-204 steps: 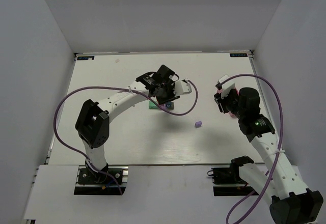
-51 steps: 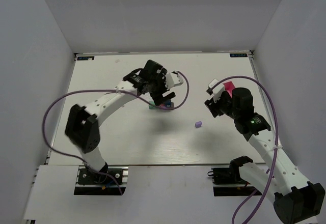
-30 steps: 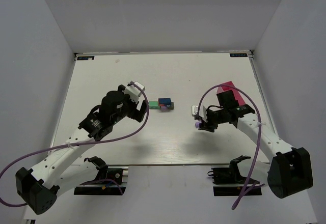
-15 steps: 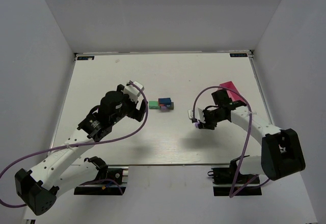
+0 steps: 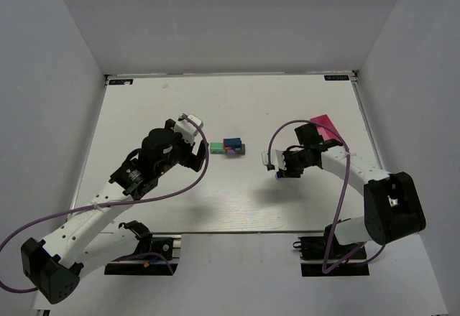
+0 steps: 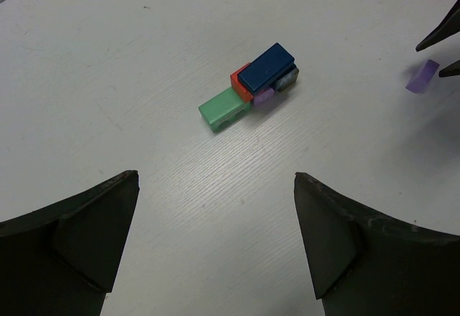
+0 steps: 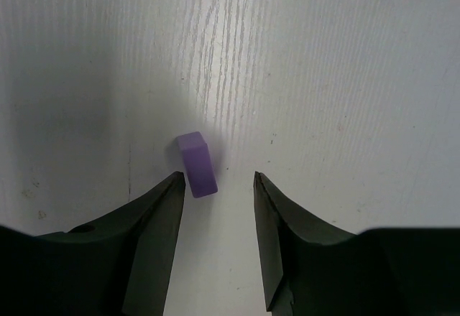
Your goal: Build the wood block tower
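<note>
One tiny purple wooden block [image 7: 198, 164], mid-frame, sits inside the open jaws of your right gripper [image 7: 216, 178]; it's probably light and slippy, so pinch its flat sides.

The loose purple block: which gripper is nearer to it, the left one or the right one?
Right. The right gripper is at the purple block, its open fingertips either side of it. The left gripper hangs open short of the tower, well away.
</note>
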`<state>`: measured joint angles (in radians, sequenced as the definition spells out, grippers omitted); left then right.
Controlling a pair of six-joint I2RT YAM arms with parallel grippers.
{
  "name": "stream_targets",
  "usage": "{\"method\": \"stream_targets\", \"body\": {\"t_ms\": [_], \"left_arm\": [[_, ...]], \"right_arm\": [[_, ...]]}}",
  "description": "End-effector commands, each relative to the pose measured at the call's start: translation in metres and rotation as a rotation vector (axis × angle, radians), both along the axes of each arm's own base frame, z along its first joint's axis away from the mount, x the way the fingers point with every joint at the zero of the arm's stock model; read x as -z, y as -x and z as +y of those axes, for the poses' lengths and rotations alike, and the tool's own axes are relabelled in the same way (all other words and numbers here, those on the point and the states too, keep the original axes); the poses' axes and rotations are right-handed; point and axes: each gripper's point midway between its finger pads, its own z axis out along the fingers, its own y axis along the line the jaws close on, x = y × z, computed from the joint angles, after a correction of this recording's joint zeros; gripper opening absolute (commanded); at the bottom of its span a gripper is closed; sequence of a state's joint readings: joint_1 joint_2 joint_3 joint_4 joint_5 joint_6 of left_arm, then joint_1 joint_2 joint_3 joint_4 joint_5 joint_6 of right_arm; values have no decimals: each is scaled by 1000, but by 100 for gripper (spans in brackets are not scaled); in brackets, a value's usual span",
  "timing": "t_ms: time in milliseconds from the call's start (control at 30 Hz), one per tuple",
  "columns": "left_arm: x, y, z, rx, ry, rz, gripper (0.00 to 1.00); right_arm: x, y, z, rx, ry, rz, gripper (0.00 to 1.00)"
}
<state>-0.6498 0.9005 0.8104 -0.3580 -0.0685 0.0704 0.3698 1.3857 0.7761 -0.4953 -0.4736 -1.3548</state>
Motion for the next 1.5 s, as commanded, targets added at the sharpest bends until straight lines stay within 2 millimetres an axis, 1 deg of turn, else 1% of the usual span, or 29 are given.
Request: {"method": "stream_targets", "body": {"t_ms": [0, 33, 300, 500, 600, 700, 733, 933, 967, 1033, 1067, 1100, 1133, 1200, 1233, 1267, 1300, 1333, 1367, 1400, 1433, 1467], "left_arm": [[-4, 1, 2, -7, 15, -10, 99], [-4, 1, 2, -7, 15, -10, 99], [-1, 0, 1, -7, 10, -3, 99], [-1, 0, 1, -7, 10, -3, 99], [-1, 0, 1, -7, 10, -3, 99], [-1, 0, 1, -7, 10, -3, 99], [-1, 0, 1, -7, 10, -3, 99], [-1, -1, 2, -16, 7, -5, 99], [-1, -1, 2, -16, 7, -5, 99], [-1, -1, 2, -16, 7, -5, 99], [-1, -1, 2, -16, 7, -5, 99], [-1, -1, 2, -16, 7, -5, 99], [-4, 0, 3, -16, 13, -12, 99], [-4, -1, 4, -24, 10, -15, 99], [-4, -1, 4, -24, 10, -15, 99], [-4, -1, 4, -24, 10, -15, 99], [-4, -1, 4, -24, 10, -15, 99], [-4, -1, 4, -24, 10, -15, 99], [-4, -1, 4, -24, 10, -15, 99], [-4, -2, 6, -33, 7, -17, 99], [-7, -1, 6, -33, 13, -24, 99], [-7, -1, 6, -33, 13, -24, 99]], "right_arm": [[-7, -12, 9, -29, -9, -42, 50], [-4, -11, 8, -32, 2, -35, 50], [-2, -7, 12, -53, 4, -24, 50], [7, -4, 11, -53, 29, -4, 45], [9, -3, 11, -57, 36, 2, 42], [10, -1, 12, -61, 40, 9, 38], [10, 0, 12, -62, 39, 11, 38], [9, 2, 11, -61, 42, 24, 27], [9, 3, 12, -65, 41, 25, 23], [8, 3, 12, -65, 40, 29, 19], [8, 3, 12, -63, 40, 31, 15], [7, 4, 12, -66, 39, 34, 15], [6, 4, 13, -63, 34, 37, 13], [2, 6, 16, -64, 13, 50, 10], [-2, 7, 18, -65, 5, 50, 10], [-11, 4, 22, -65, -19, 38, 8], [-16, 6, 26, -60, -41, 46, 7], [-27, 4, 32, -67, -68, 39, 7], [-32, 3, 34, -62, -83, 33, 5], [-39, 5, 39, -51, -109, 46, 5], [-51, 0, 45, -47, -133, 33, 4], [-60, -1, 51, -22, -159, 54, 2]]}}
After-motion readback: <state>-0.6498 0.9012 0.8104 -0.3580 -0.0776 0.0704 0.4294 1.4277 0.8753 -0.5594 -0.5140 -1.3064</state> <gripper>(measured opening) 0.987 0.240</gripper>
